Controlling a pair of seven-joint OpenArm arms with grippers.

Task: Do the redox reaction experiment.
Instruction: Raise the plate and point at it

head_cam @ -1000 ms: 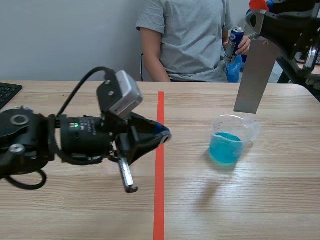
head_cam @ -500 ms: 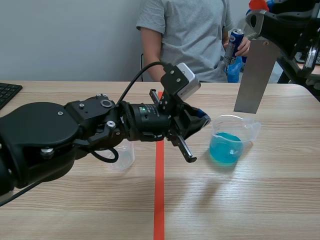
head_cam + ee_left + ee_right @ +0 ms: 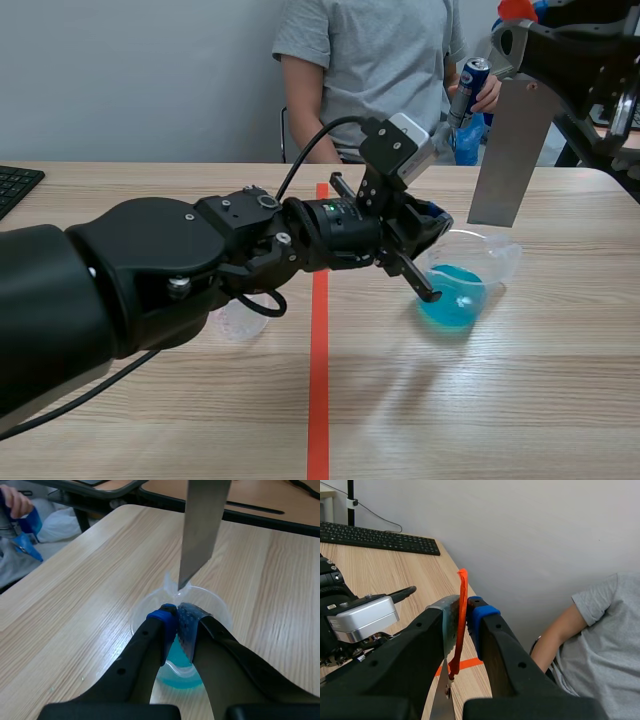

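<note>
Redox trial at the bench: the left gripper [image 3: 176, 621], fingers pressed together with nothing seen between them, hangs over the near rim of the beaker [image 3: 470, 262] of blue liquid [image 3: 450, 298], right of centre in the frame. At upper right the right gripper [image 3: 461, 611] is clamped on the top of a metal strip [image 3: 508, 150], whose lower edge hangs just above the beaker's far rim.

The likely trouble is crowding — both arms converge on one light-looking vessel. A nudge from the left fingers could tip or slide it and spill the solution. A strip lowered off-line could catch the rim or strike those fingers.

The beaker stands well in from the right edge of the table [image 3: 520, 420], with bare wood open toward the lower right. A small clear cup [image 3: 238, 322] sits partly under the left arm [image 3: 150, 270], left of centre, and a person [image 3: 370, 70] holding a can [image 3: 466, 88] sits at the table's far side — little margin there.
</note>
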